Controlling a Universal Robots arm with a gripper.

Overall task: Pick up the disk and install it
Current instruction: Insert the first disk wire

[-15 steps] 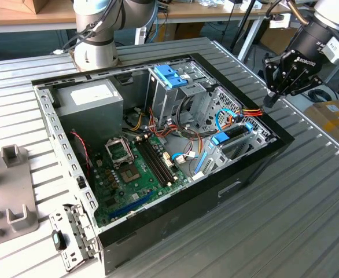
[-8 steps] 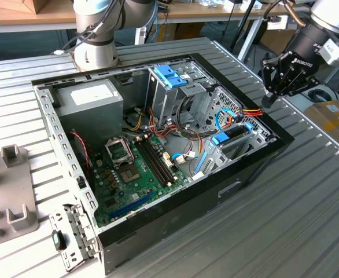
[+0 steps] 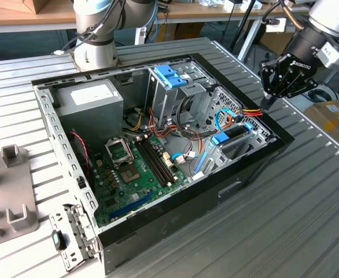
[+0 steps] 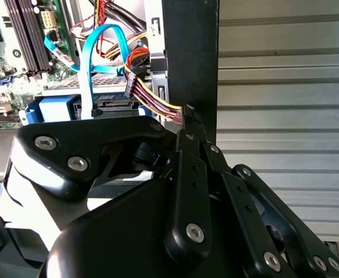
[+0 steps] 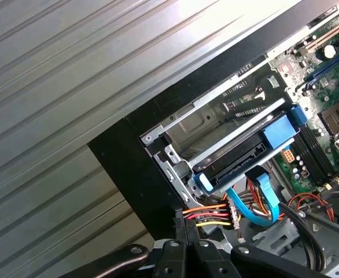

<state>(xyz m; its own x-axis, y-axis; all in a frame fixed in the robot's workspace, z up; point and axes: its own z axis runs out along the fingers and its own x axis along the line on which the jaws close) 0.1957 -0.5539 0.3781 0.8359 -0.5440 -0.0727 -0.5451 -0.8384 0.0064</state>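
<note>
Disk (image 5: 239, 159) lies flat in the bay at the corner of the open computer case (image 3: 216, 191). It is seated between the bay's metal rails, and its blue carrier frame (image 5: 279, 132) faces the motherboard (image 3: 135, 174). From the first wrist view only its dark edge and a strip of grey metal can be seen; the label is not visible. In the exterior view the disk (image 3: 234, 134) is a dark slab behind the blue frame, on the exterior view's right side of the case.

A flat blue data cable (image 5: 256, 202) loops just beside the disk's end, and a bundle of red, yellow and black power wires (image 5: 210, 215) runs to a connector near the case wall. Both lie between the disk and the gripper (image 3: 268, 103).

The gripper hangs over that corner of the case, above its black rim and apart from the disk. Its jaws are clenched together on the power wires, and in both wrist views (image 4: 188, 113) (image 5: 187, 231) the wires run right into their tips.

Deeper in the case stand a metal drive cage with a blue handle (image 3: 170, 75) and a grey power-supply box (image 3: 91, 101). The case rests on a ribbed metal table (image 3: 308, 220). A grey fixture (image 3: 7, 191) sits on the table at the exterior view's left.
</note>
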